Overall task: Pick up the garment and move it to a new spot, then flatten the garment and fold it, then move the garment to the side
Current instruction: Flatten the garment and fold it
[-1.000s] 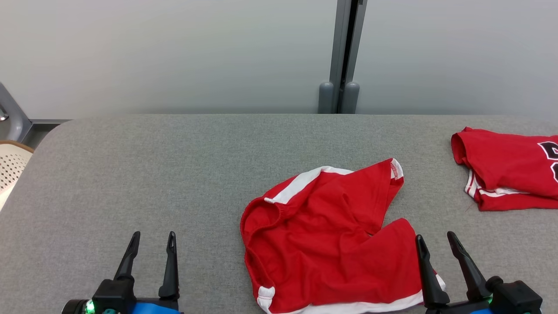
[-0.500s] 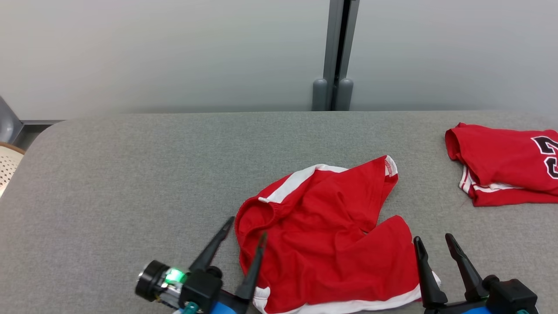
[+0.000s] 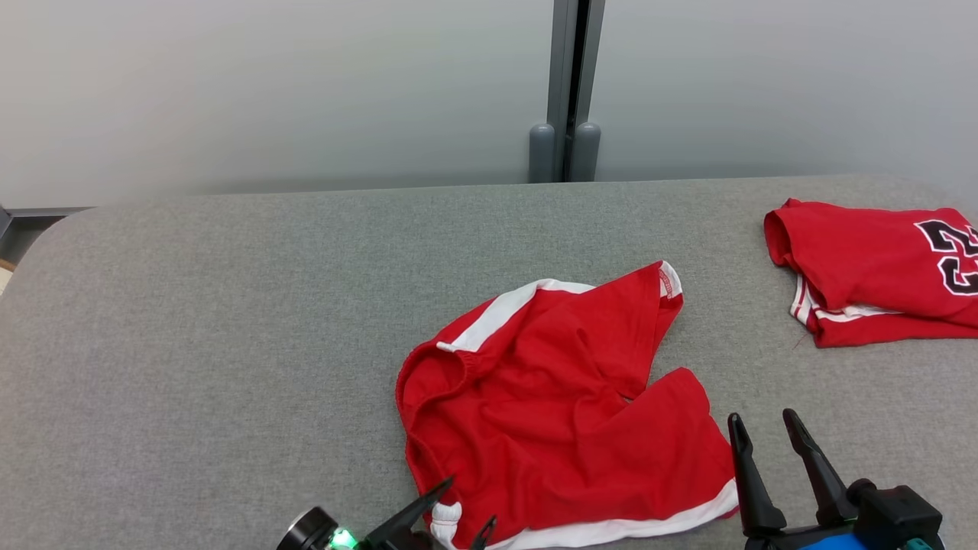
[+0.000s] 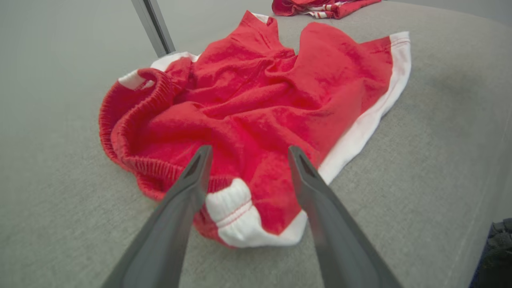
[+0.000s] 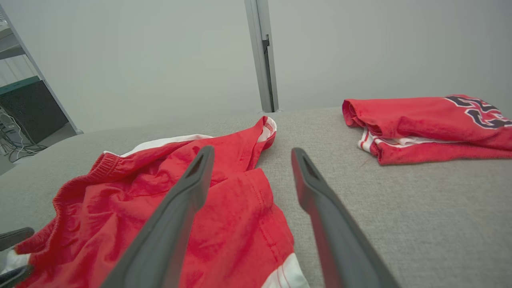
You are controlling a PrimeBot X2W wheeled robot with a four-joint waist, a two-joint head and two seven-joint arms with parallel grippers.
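Lying crumpled on the grey woven table (image 3: pixel 229 321), the garment (image 3: pixel 565 397), a pair of red shorts with white side stripes and a gathered elastic waistband, sits mid-table towards the near edge in the head view. The left gripper (image 3: pixel 467 503) points at its near left corner with fingers apart. The right gripper (image 3: pixel 762 417), fingers likewise spread and empty, stands just beside the hem of the right leg. A folded red jersey (image 3: pixel 863 267) with black numerals rests well apart at the far right. In the left wrist view, the left gripper (image 4: pixel 250 149) straddles the bunched white cuff (image 4: pixel 236 216), one finger on either side of it; whether they touch the cloth I cannot tell. The garment (image 4: pixel 256 92) looks soft and matte, deeply creased, its waistband ruched into fine ribs. In the right wrist view, the right gripper (image 5: pixel 252 149) hangs with its fingers wide, one over the garment (image 5: pixel 160 200) at the leg, the other over bare table, and the jersey (image 5: pixel 420 124) lies beyond on the right
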